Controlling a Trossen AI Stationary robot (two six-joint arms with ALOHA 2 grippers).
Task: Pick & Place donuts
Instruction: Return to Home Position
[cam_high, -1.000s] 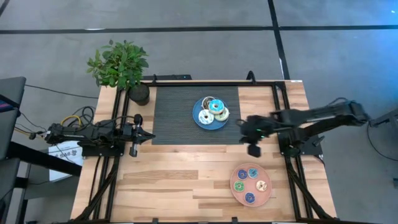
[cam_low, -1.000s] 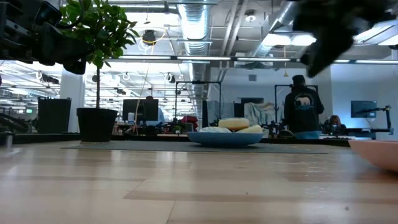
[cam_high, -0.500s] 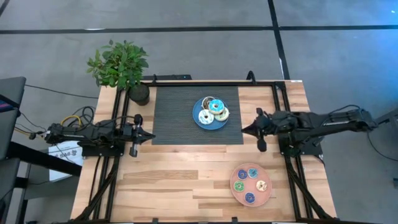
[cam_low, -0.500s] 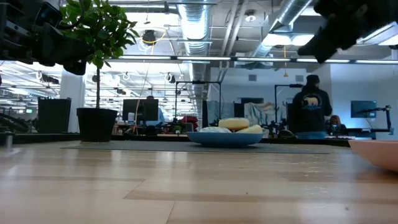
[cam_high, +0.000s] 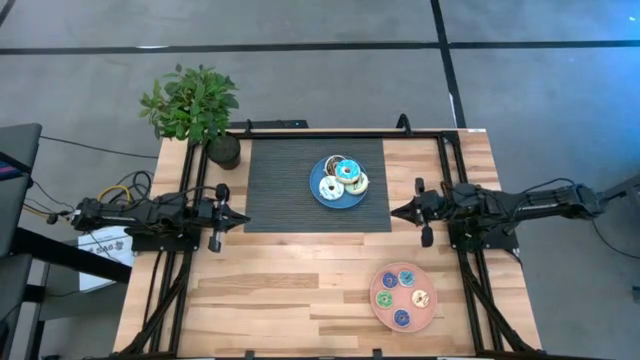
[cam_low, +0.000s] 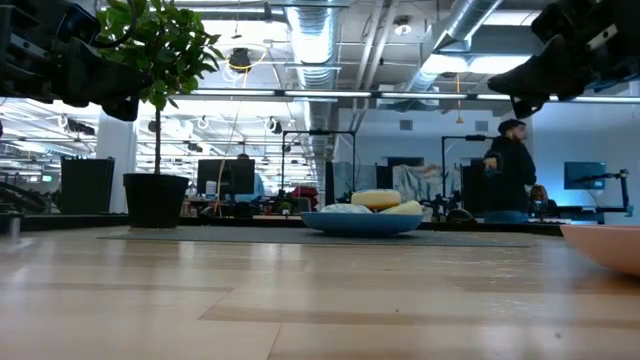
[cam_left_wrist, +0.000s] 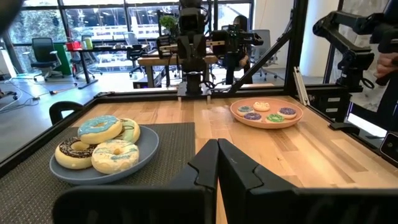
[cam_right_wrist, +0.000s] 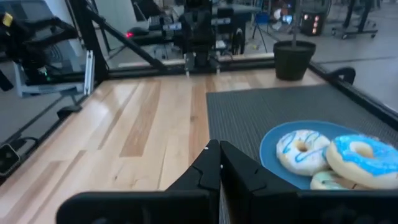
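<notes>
Several large donuts lie piled on a blue plate on the dark mat, seen close in the left wrist view as donuts and in the right wrist view as donuts. Several small donuts lie flat on a pink plate near the table's front right. My left gripper hangs shut and empty at the mat's left edge. My right gripper hangs shut and empty just right of the mat, pointing toward the table's left.
A potted plant stands at the table's far left corner beside the mat. Bare wood spans the table's near half. A person stands in the room beyond the table.
My right gripper has drawn back toward the table's right edge and risen a little, tipping from pointing steeply down to nearly level. It stays shut and holds nothing. The donuts and plates have not moved.
</notes>
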